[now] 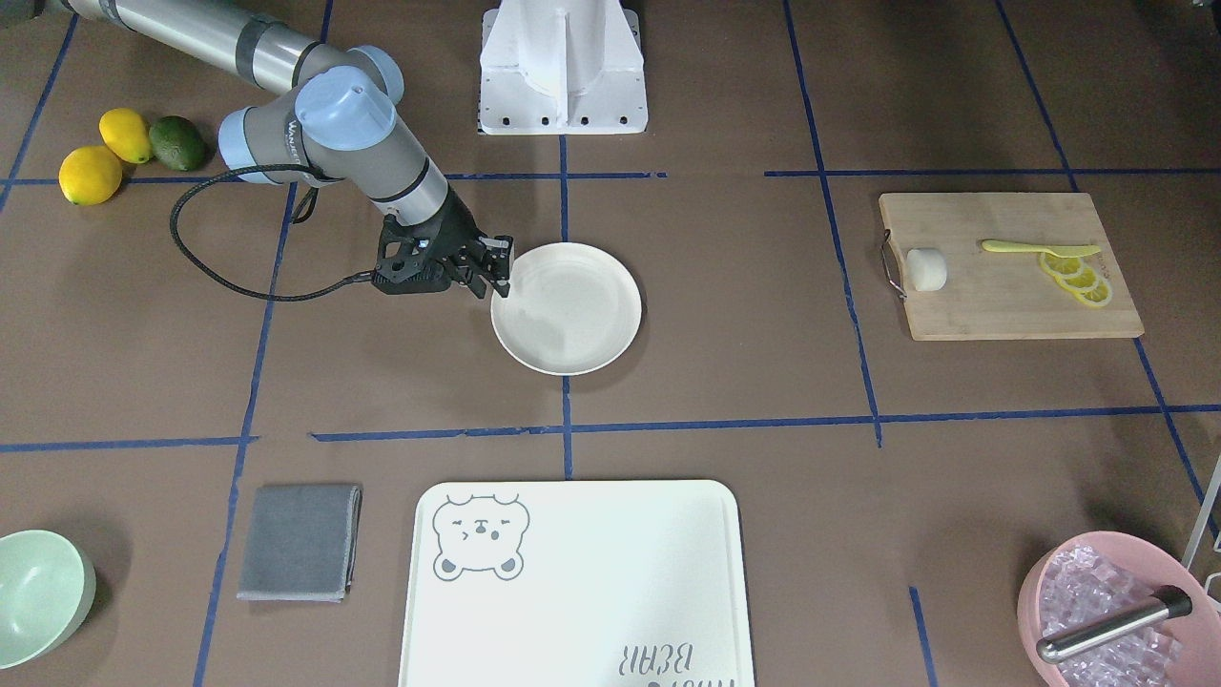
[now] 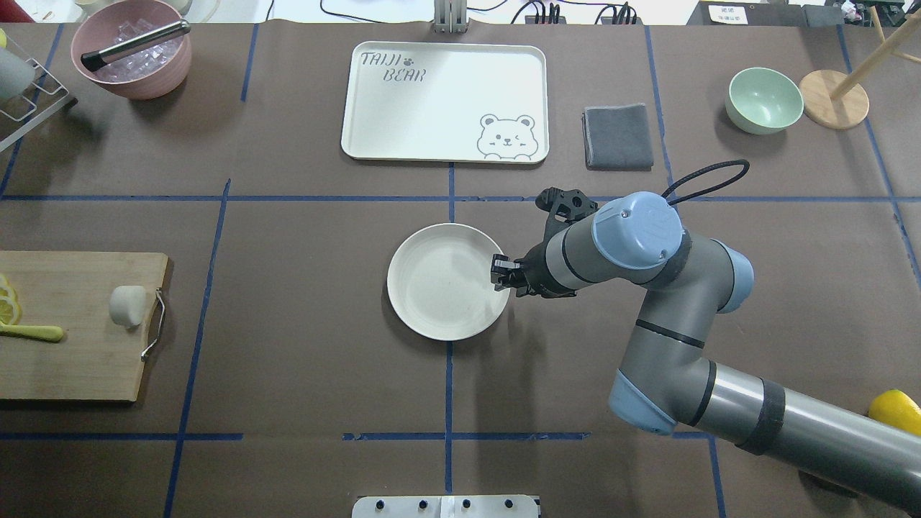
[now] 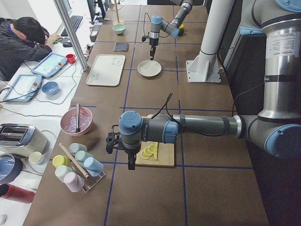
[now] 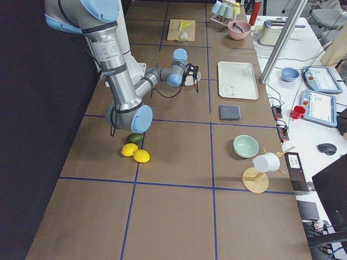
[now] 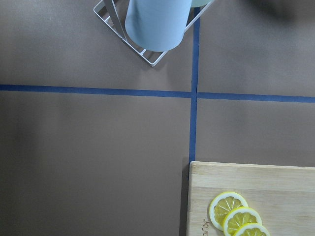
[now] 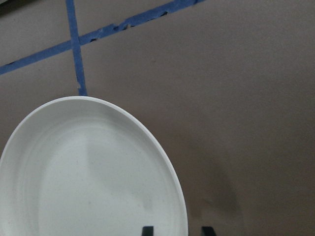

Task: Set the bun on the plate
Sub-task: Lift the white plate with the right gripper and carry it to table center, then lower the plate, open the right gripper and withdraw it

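The bun (image 2: pixel 128 305), a small white stubby roll, lies on the wooden cutting board (image 2: pixel 72 360) at its handle end, also seen as the bun (image 1: pixel 926 269). The cream plate (image 2: pixel 439 288) sits mid-table with nothing on it. My right gripper (image 2: pixel 501 272) is low at the plate's rim on the robot's right. In the right wrist view its two fingertips (image 6: pixel 147 230) stand apart, open, straddling the plate's rim (image 6: pixel 183 211). My left gripper (image 3: pixel 112 141) hangs past the board's lemon end, far from the bun; I cannot tell its state.
Lemon slices (image 1: pixel 1078 277) and a yellow-green spoon (image 1: pixel 1035 248) share the board. The bear-print tray (image 2: pixel 446 101), grey cloth (image 2: pixel 617 137), mint bowl (image 2: pixel 764 99), pink ice bowl (image 2: pixel 133 54), cup rack (image 5: pixel 152 29), and lemons with an avocado (image 1: pixel 124 153) ring the table. A person (image 3: pixel 21 40) sits alongside.
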`<state>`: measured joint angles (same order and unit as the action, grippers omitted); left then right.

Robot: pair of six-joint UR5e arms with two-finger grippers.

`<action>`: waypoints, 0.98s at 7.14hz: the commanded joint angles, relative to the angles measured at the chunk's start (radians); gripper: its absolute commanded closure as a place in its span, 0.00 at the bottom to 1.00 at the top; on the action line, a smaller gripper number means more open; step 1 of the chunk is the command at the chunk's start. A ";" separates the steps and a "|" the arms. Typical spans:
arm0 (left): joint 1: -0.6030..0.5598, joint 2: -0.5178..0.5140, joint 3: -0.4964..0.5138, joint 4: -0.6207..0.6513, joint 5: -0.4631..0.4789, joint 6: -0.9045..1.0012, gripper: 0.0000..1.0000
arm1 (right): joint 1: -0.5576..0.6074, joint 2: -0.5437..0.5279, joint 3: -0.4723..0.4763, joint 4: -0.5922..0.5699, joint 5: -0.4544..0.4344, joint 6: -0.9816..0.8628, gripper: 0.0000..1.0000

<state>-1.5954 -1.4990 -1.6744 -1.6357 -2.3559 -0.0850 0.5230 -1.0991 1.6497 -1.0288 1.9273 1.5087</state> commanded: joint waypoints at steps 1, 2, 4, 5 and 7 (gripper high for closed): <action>0.005 -0.003 -0.084 0.000 0.041 -0.015 0.00 | 0.067 -0.011 0.098 -0.113 0.068 -0.011 0.00; 0.044 -0.001 -0.132 0.000 0.043 -0.086 0.00 | 0.099 -0.008 0.172 -0.236 0.087 -0.054 0.00; 0.231 0.003 -0.299 0.000 0.047 -0.346 0.00 | 0.191 -0.016 0.246 -0.466 0.087 -0.309 0.00; 0.292 0.003 -0.358 -0.003 0.044 -0.457 0.00 | 0.242 -0.016 0.263 -0.550 0.088 -0.472 0.00; 0.465 0.005 -0.380 -0.109 0.137 -0.685 0.00 | 0.355 -0.115 0.291 -0.570 0.123 -0.734 0.00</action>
<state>-1.2359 -1.4958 -2.0368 -1.6731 -2.2812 -0.6294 0.8037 -1.1542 1.9200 -1.5789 2.0270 0.9394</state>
